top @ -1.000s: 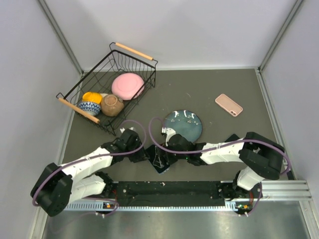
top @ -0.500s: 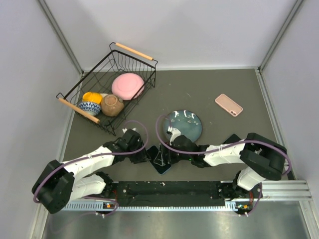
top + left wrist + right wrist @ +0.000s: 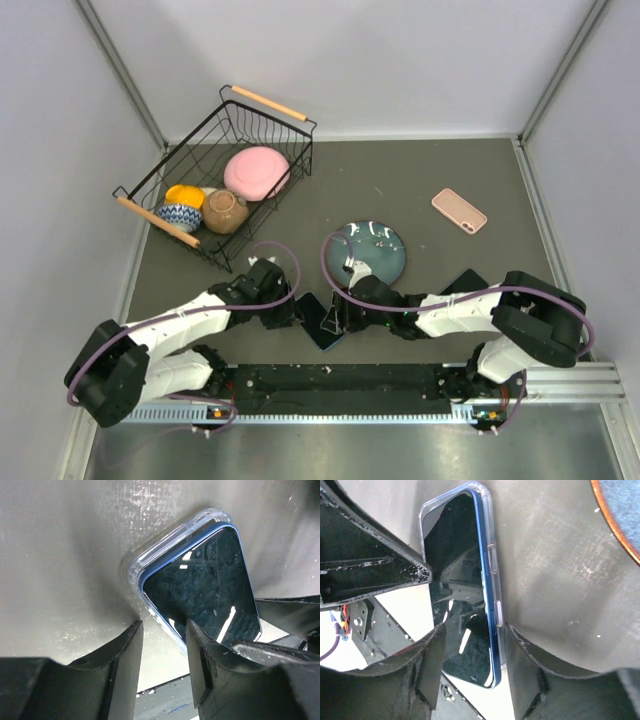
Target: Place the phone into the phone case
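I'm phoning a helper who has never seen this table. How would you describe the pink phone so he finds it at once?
Start at the dark table mat and look to its far right side. The pink phone lies there alone, flat and tilted, beyond the blue plate.

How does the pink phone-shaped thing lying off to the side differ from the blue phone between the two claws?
The pink phone-shaped thing lies alone on the mat, far from both arms; the blue phone sits between them at the table's near edge. The pink one shows a plain pink face up; the blue phone shows dark glossy glass. The blue phone has a clear case around its edge; the pink one shows none. Both lie flat.
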Tool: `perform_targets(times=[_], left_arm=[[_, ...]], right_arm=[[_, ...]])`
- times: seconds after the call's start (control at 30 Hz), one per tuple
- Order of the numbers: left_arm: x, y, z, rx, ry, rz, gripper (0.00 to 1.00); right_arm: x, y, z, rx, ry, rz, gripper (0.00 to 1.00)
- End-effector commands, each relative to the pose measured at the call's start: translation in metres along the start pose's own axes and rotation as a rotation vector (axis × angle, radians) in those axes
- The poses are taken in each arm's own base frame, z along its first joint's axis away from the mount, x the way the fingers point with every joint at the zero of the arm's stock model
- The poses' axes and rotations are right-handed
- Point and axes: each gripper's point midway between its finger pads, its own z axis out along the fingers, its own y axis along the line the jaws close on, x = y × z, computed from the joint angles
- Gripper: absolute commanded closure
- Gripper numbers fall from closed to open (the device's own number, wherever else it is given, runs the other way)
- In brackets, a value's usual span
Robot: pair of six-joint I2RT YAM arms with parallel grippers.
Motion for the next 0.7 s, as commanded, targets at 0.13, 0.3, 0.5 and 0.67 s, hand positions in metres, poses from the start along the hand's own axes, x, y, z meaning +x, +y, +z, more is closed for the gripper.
perform_targets(times=[0.13,0.3,0.5,0.67], left_arm=[[0.008,-0.013,0.008,0.097,0.034,0.017,0.60],[0.012,-0.021,0.008,0.149,0.047,0.009,0.76],[0.013,-0.024,0.005,0.178,0.043,0.015,0.83],[0.010,-0.022,-0.004,0.175,0.012,0.036,0.52]], right_arm=[[-0.014,0.000,0.008,0.067,-0.066,0.032,0.66],[-0.013,0.003,0.013,0.091,-0.073,0.061,0.73],[-0.011,0.020,0.007,0.049,-0.083,0.112,0.75],[-0.009,0.022,-0.003,0.028,-0.088,0.130,0.66]])
